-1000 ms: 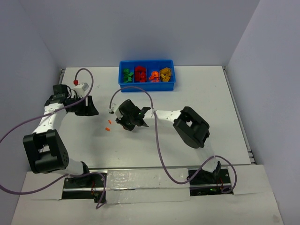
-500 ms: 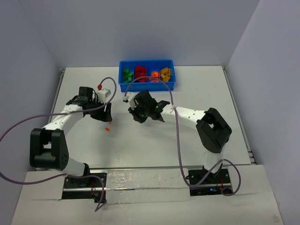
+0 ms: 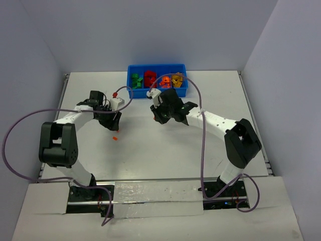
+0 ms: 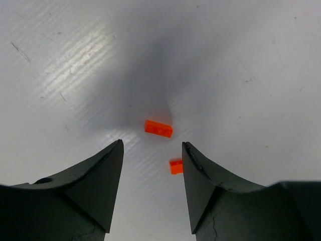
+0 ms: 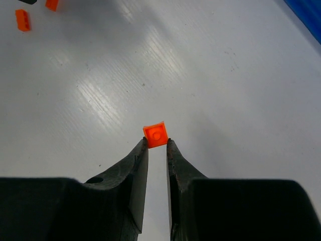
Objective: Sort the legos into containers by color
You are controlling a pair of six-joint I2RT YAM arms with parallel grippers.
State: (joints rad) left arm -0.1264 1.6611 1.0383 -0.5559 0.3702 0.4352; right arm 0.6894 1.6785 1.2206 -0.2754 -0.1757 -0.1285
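The blue tray (image 3: 157, 93) stands at the back of the table, with green (image 3: 136, 80), red (image 3: 150, 79), orange (image 3: 164, 82) and yellow (image 3: 176, 79) legos in its four containers. My right gripper (image 5: 157, 140) is shut on a small square orange lego (image 5: 155, 134) above the table, just in front of the tray (image 5: 306, 12). My left gripper (image 4: 152, 143) hangs open over two loose orange legos: a brick (image 4: 158, 128) just beyond the fingertips and another partly hidden behind the right finger. One orange lego (image 3: 115, 137) shows beside the left gripper (image 3: 114, 122).
The two loose orange legos (image 5: 22, 20) also show at the top left of the right wrist view. Purple cables loop from both arms over the table. The white table ends in a raised rail on the left and right sides.
My right arm has swung away from the loose pieces toward the tray with the orange lego in its jaws. My left arm has moved right, over the two orange legos, and its jaws have narrowed a little.
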